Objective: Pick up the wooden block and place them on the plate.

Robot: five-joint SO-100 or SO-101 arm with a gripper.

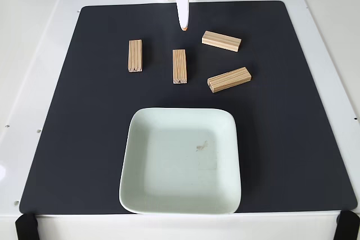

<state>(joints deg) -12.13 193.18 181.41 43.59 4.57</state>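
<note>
Pine, light and stiff by the look, so the nearest wooden block [179,66] wants pinching across its narrow sides, while the gripper [183,25] hangs above the mat, fingers seemingly together.

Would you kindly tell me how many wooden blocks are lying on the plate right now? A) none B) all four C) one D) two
A: the plate holds no block; all four wooden blocks lie on the dark mat beyond its far rim.
</note>
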